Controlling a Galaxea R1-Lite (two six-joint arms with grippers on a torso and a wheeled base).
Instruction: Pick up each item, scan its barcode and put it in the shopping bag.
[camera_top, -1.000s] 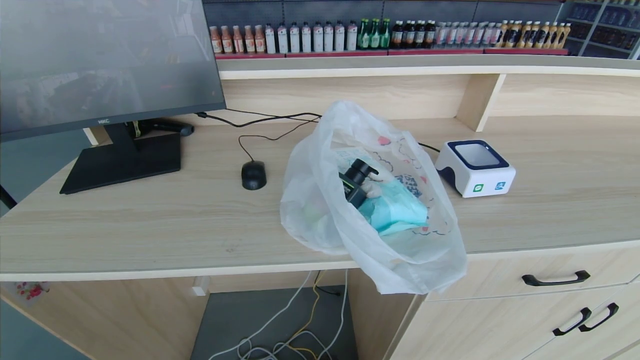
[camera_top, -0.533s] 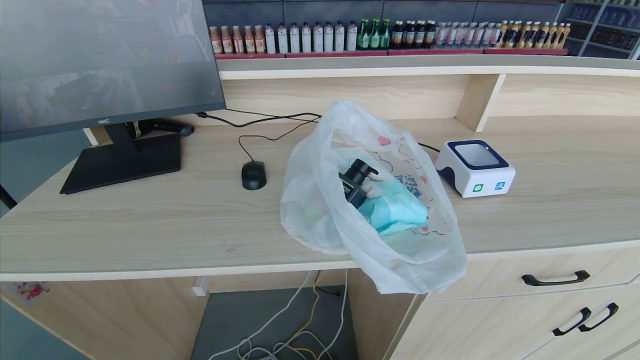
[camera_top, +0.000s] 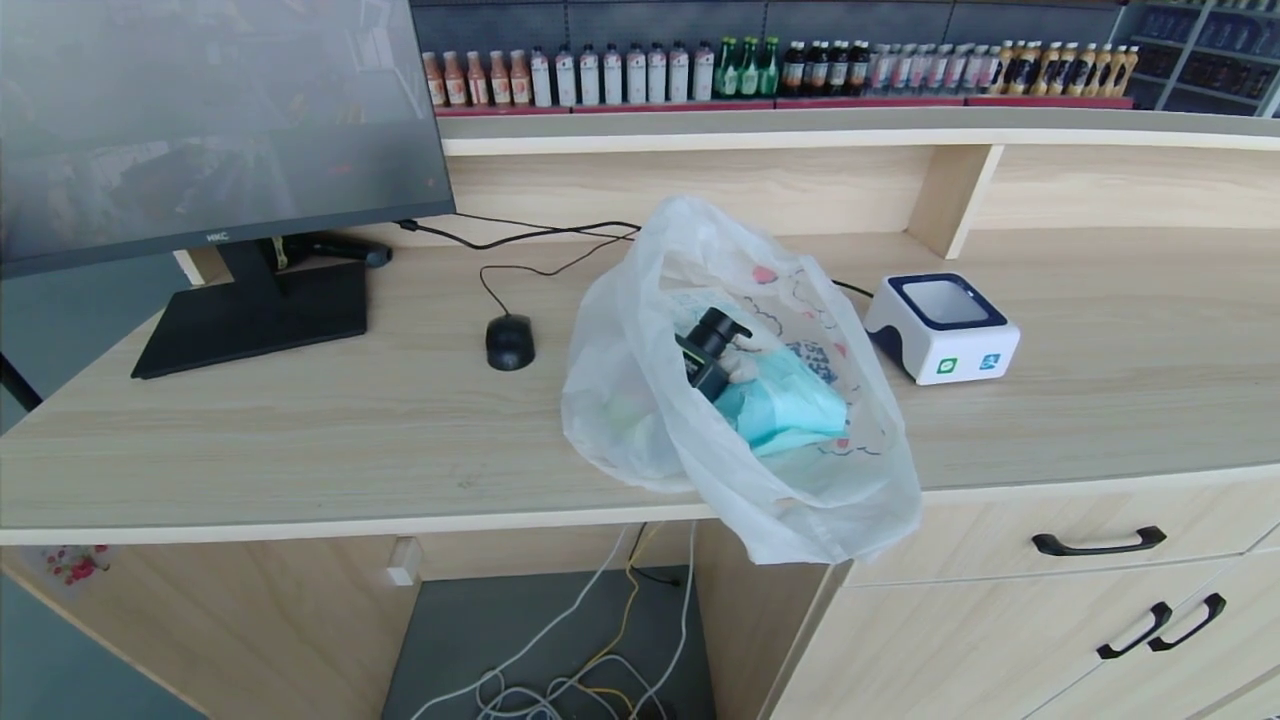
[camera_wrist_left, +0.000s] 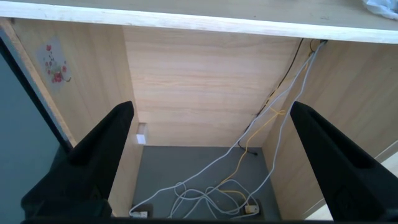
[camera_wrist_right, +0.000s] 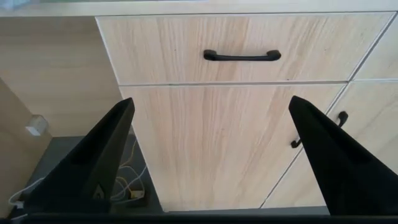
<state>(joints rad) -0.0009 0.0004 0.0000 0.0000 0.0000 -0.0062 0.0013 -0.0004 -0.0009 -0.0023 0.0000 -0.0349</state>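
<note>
Two grippers hang below the counter (camera_top: 300, 440), both spread wide with nothing between their fingers. The left gripper (camera_wrist_left: 211, 162) faces the recess under the countertop, where loose cables (camera_wrist_left: 273, 115) trail down the wooden back panel to the floor. Its dark fingers (camera_wrist_left: 93, 168) stand far apart. The right gripper (camera_wrist_right: 211, 155) faces the drawers (camera_wrist_right: 236, 124), its jaws equally parted, with a black handle (camera_wrist_right: 241, 56) on the upper drawer front beyond them. On the counter, the bag (camera_top: 620, 390), of translucent white plastic, sits near the front edge. Its mouth is open toward the robot and its lower part droops over the edge above the drawers. Inside it lie a teal pack (camera_top: 785, 405) and, touching that pack on its left, a tilted pump bottle (camera_top: 712, 345) with a black head. A paler item behind the bag's left wall is too blurred to name. The scanner (camera_top: 942, 327), a white box with a dark-blue-rimmed window on top, stands just beside the bag on the right. A black mouse (camera_top: 509, 341) lies near the bag on the left, and the monitor (camera_top: 210, 120) stands farther left on its flat base. A row of bottles (camera_top: 780, 70) lines the shelf behind the counter.
</note>
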